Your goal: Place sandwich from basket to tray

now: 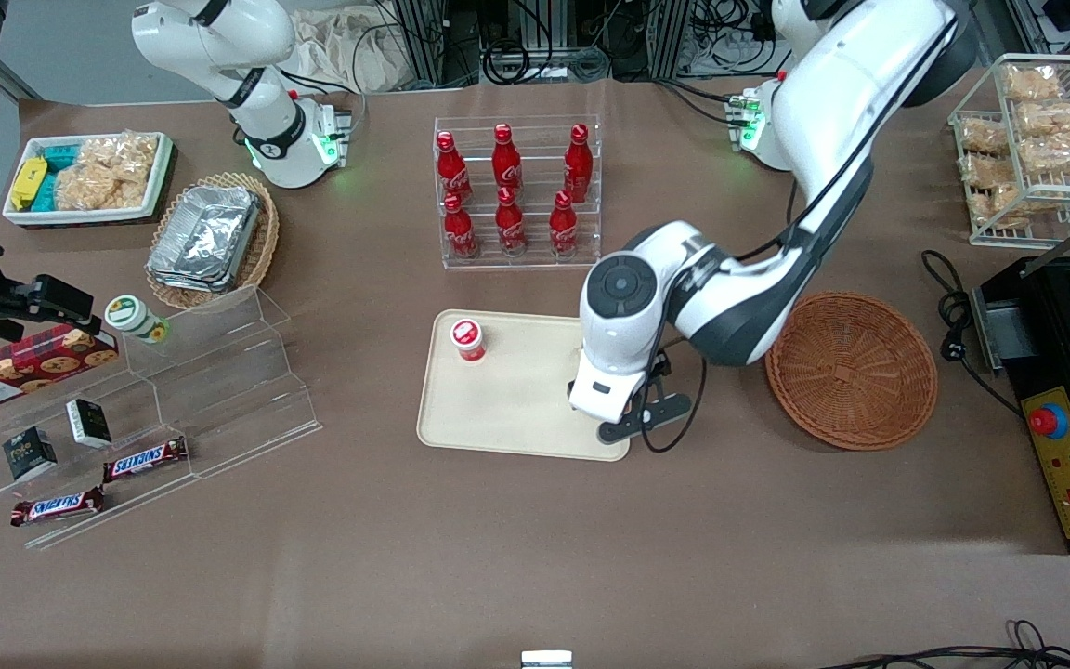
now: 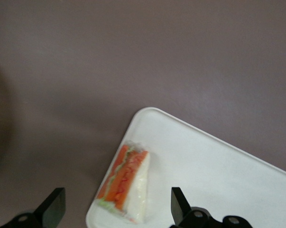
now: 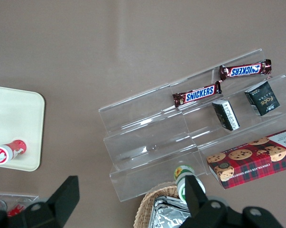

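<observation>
The sandwich [image 2: 126, 183] lies on the tray [image 1: 507, 400], along the middle of the tray's short edge on the working arm's end, with its orange-red filling edge facing the rim. The round wicker basket [image 1: 851, 372], just beside the tray toward the working arm's end of the desk [image 1: 535, 557], holds nothing that can be seen. The gripper [image 2: 116, 209] hangs above that end of the tray, its jaws spread wide with one finger on either side of the wedge and neither touching it. In the front view the arm's wrist hides the sandwich completely.

By its look, the wedge is light and soft: pale bread that will squash under a hard pinch, wrapped in a thin clear film that may be slippery. The safest hold would be across the two flat bread faces near the middle, with gentle pressure, not on the thin tip or the filling edge. A small red-capped bottle [image 1: 467, 339] also stands on the tray, well apart from the sandwich. The placing step appears done.
</observation>
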Controlling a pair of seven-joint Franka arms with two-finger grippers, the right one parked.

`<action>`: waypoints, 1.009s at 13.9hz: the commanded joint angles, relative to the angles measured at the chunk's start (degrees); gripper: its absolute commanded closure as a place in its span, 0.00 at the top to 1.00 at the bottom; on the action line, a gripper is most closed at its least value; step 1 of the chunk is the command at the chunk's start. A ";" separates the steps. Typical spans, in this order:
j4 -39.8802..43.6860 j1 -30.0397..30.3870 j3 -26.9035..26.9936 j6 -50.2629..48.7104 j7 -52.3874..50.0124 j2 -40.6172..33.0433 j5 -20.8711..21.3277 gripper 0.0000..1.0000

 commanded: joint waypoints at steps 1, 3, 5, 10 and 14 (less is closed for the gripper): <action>-1.69 2.52 0.17 -6.05 -2.06 -5.73 -0.59 1.00; -3.26 6.47 -0.01 -7.56 -0.65 -10.20 -3.57 1.00; -4.85 10.34 0.08 -9.13 5.99 -15.74 -8.73 1.00; -5.20 13.26 7.53 -16.79 22.09 -24.63 -17.98 1.00; -9.85 11.86 16.92 -16.53 35.79 -30.86 -23.17 1.00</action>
